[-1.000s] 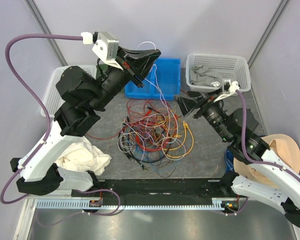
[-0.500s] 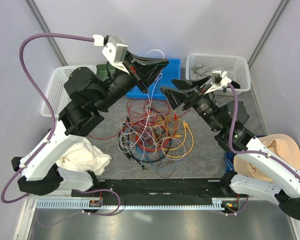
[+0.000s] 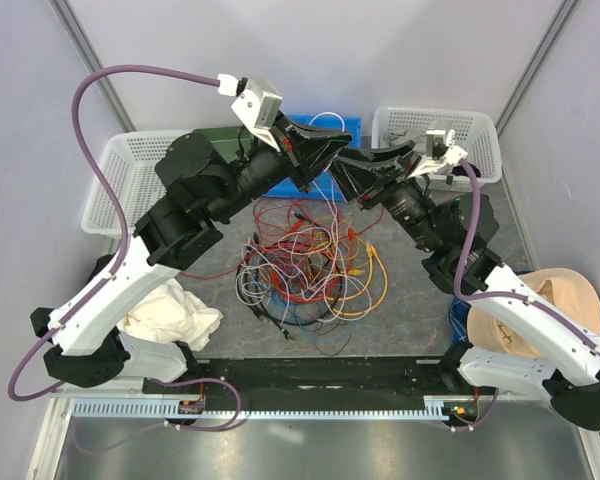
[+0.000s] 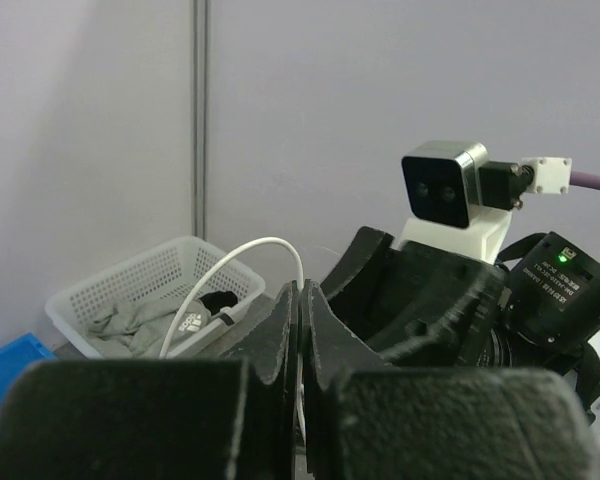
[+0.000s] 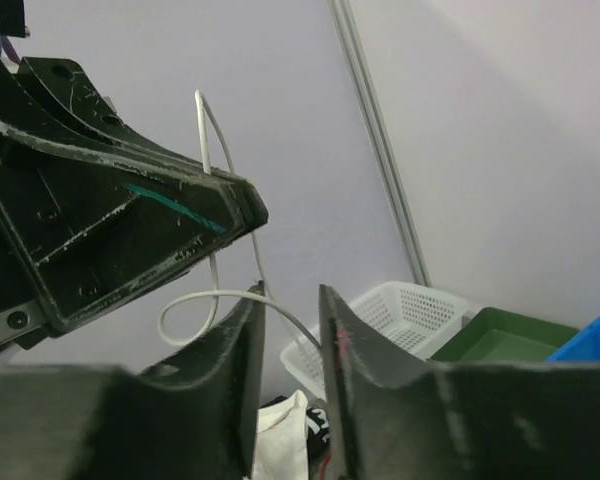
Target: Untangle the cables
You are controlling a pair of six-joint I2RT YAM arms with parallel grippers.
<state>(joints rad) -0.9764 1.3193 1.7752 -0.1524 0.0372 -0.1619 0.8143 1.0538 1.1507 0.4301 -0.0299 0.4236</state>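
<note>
Cables (image 3: 305, 265) lie in a red, orange, white and black heap in the middle of the table (image 3: 410, 295), ahead of the two arm bases. One white cable (image 4: 268, 239) rises out of the heap to the left jaws, which hang high above it, pinched shut on that strand. The right jaws hover just beside them, nearly tip to tip and parted only narrowly. The white cable crosses their slim gap, but whether it touches either side cannot be told.
</note>
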